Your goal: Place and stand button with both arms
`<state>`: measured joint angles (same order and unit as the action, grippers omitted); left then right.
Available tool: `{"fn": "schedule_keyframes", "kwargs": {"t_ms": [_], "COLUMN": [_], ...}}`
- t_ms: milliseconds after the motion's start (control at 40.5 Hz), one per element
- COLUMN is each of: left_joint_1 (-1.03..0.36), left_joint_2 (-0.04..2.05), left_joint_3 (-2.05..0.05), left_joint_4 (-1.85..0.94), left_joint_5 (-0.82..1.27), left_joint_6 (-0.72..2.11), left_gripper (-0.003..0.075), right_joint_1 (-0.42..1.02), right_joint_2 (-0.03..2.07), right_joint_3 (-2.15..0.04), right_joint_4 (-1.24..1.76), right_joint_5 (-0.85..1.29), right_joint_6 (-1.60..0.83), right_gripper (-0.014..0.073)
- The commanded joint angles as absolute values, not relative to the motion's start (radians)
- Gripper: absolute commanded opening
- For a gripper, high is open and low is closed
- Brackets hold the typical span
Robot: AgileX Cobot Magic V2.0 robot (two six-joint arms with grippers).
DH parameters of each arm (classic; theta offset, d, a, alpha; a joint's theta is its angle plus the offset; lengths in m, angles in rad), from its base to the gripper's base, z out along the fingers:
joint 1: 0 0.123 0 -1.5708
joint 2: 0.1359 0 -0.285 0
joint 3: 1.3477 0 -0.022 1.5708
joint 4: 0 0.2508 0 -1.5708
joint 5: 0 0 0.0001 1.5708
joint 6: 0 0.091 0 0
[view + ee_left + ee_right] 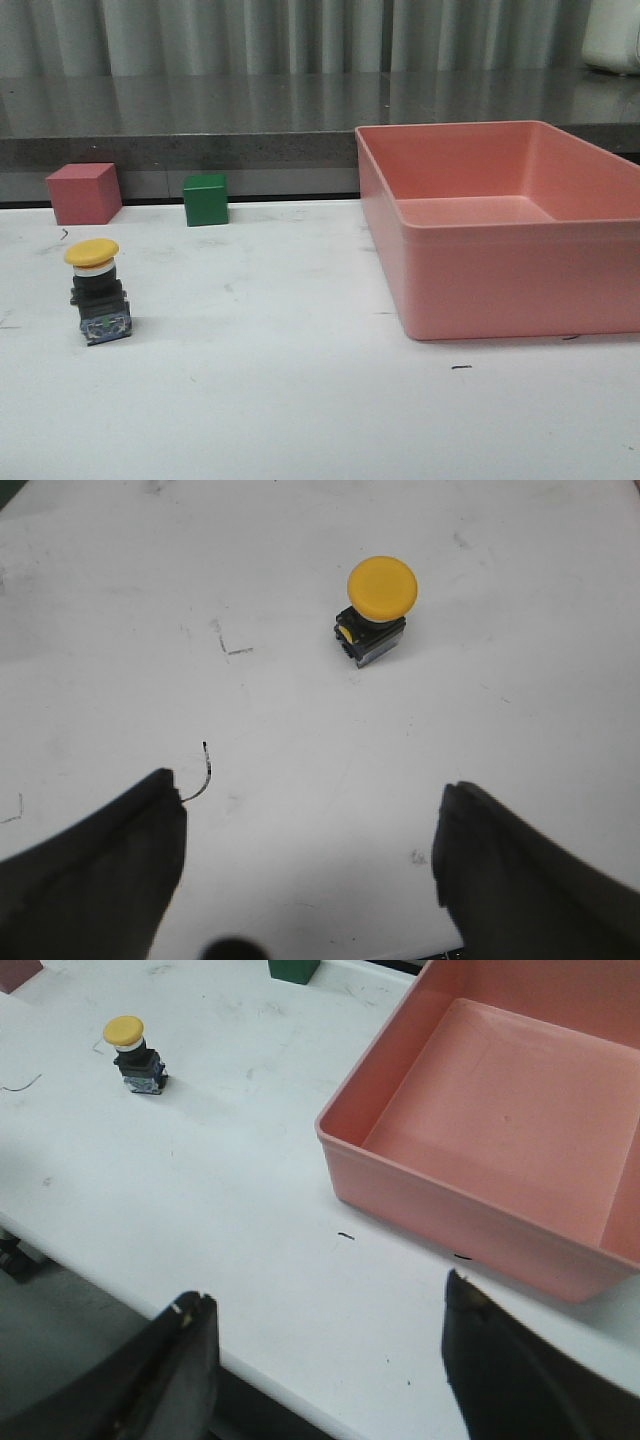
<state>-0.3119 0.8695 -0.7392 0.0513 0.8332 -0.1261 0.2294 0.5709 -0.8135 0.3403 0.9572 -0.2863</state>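
I see the button (pixel 97 290) standing upright on the white worktop (pixel 300 400), yellow cap up, in front of the red cube (pixel 84 193) and well left of the pink bin (pixel 500 225). My left hand (pixel 310 870) and right hand (pixel 330 1360) both hang spread wide, holding nothing.

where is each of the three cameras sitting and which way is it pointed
Front view: sits low at the table's near edge, facing forward at the upright button, pink cube, green cube and pink bin; no robot parts show.
Left wrist view: above the table, looking down at the button; the left gripper shows, jaws open.
Right wrist view: above the near table edge, facing the bin and button; the right gripper shows, jaws open.
Shared: all three views see the button standing with its cap up.
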Motion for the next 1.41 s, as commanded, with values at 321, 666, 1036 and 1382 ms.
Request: {"fn": "schedule_keyframes", "kwargs": {"t_ms": [321, 666, 1036, 1382], "left_joint_1": [-0.311, -0.311, -0.311, -0.311], "left_joint_2": [0.859, 0.859, 0.859, 0.818], "left_joint_3": [-0.774, -0.774, -0.774, -0.772], "left_joint_4": [0.053, 0.053, 0.053, 0.053], "left_joint_5": [0.788, 0.788, 0.788, 0.788], "left_joint_6": [-0.129, -0.129, -0.129, -0.129], "left_gripper": [0.0023, -0.002, -0.002, -0.002], "right_joint_1": [0.222, 0.222, 0.222, 0.222], "right_joint_2": [0.572, 0.572, 0.572, 0.572], "right_joint_3": [-0.837, -0.837, -0.837, -0.837], "right_joint_4": [0.367, 0.367, 0.367, 0.367], "right_joint_5": [0.887, 0.89, 0.89, 0.89], "right_joint_6": [-0.291, -0.291, -0.291, -0.291], "right_gripper": [0.0499, 0.0085, -0.0069, -0.0069]}}
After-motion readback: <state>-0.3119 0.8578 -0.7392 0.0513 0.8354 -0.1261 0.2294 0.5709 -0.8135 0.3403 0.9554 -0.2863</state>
